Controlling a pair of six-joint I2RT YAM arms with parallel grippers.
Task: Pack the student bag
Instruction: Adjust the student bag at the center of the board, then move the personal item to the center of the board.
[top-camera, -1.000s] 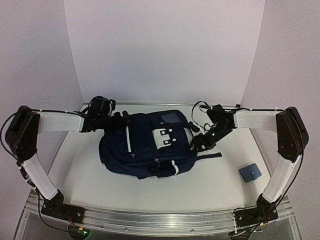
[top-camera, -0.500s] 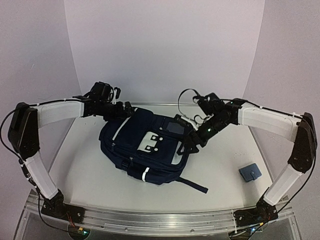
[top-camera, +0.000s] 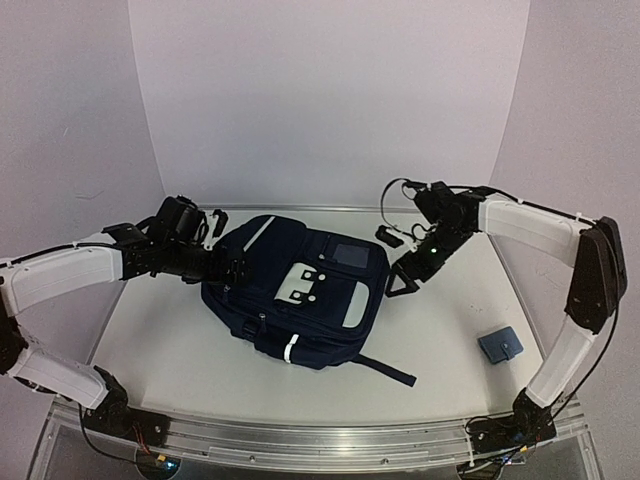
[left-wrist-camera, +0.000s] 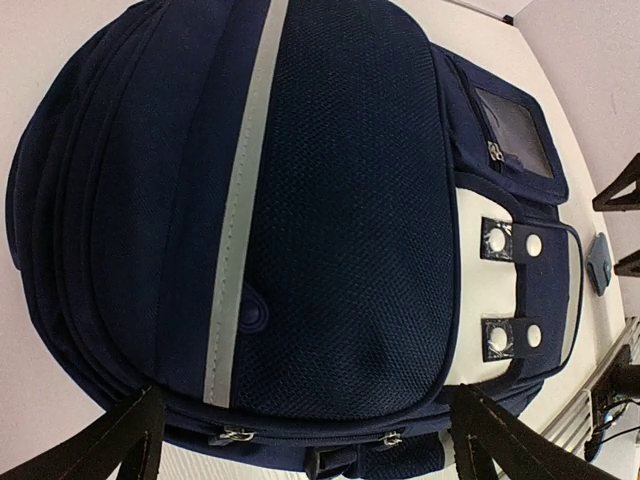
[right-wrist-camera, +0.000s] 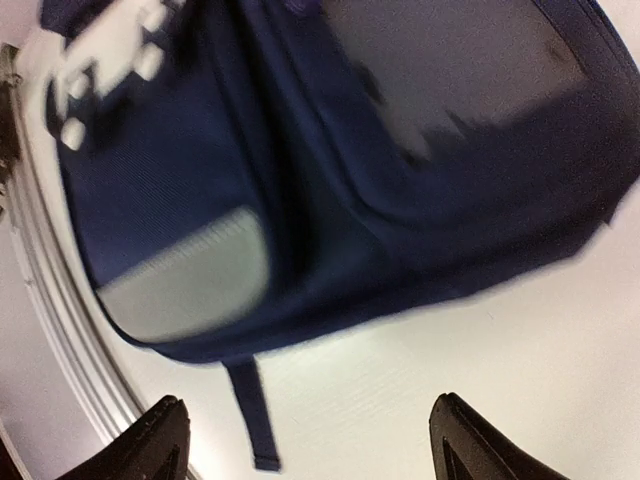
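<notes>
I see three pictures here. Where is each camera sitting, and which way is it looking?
Top external: fixed above and behind the robot, looking down; left arm and right arm show, left end effector and right end effector either side of the large navy blue fabric backpack.
Left wrist: on the left arm, facing the backpack's striped front; its fingers at the bottom corners.
Right wrist: on the right arm, facing the backpack, blurred; its fingers at the bottom.
Shared: all three show the backpack's white patch.
</notes>
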